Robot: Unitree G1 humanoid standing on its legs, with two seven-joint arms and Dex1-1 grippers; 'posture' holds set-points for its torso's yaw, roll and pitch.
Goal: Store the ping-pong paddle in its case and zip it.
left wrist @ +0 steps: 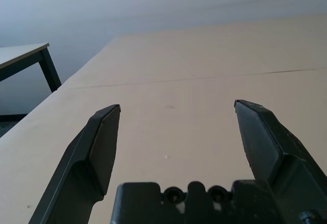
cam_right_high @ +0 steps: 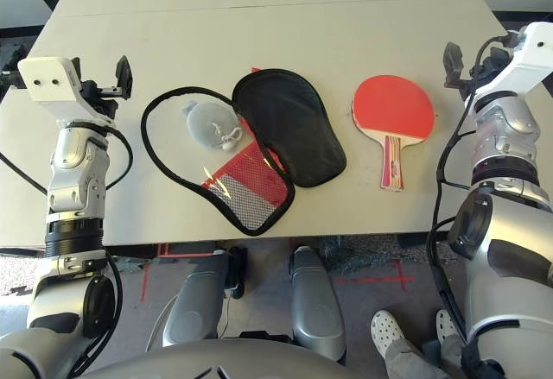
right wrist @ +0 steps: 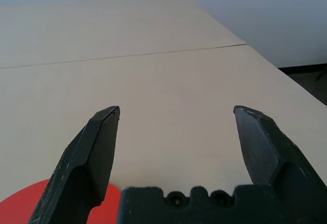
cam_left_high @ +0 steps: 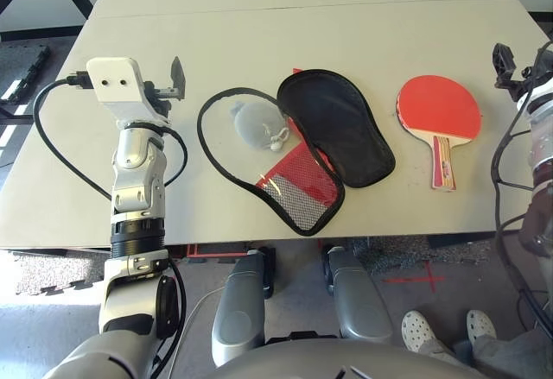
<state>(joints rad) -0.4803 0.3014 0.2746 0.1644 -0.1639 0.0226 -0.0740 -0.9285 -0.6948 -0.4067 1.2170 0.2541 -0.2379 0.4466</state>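
The ping-pong paddle (cam_left_high: 439, 110) lies flat right of centre, red face up, with its wooden handle (cam_left_high: 444, 163) pointing at the table's front edge. The case (cam_left_high: 335, 127) lies unzipped at the centre: its black inside faces up, its red mesh pocket (cam_left_high: 302, 182) sits toward the front, and its black zipper edging (cam_left_high: 206, 124) loops out to the left. My left gripper (cam_left_high: 177, 79) hovers left of the case, open and empty, as the left wrist view (left wrist: 177, 109) shows. My right gripper (cam_right_high: 454, 60) is right of the paddle, open and empty; the right wrist view (right wrist: 176, 110) catches the paddle's red edge (right wrist: 18, 208).
A small grey-white drawstring pouch (cam_left_high: 257, 124) rests inside the zipper loop, beside the black flap. The table (cam_left_high: 285, 42) has a seam across its far half, and its front edge runs just below the case. A person's white shoes (cam_left_high: 449, 327) stand on the floor at the lower right.
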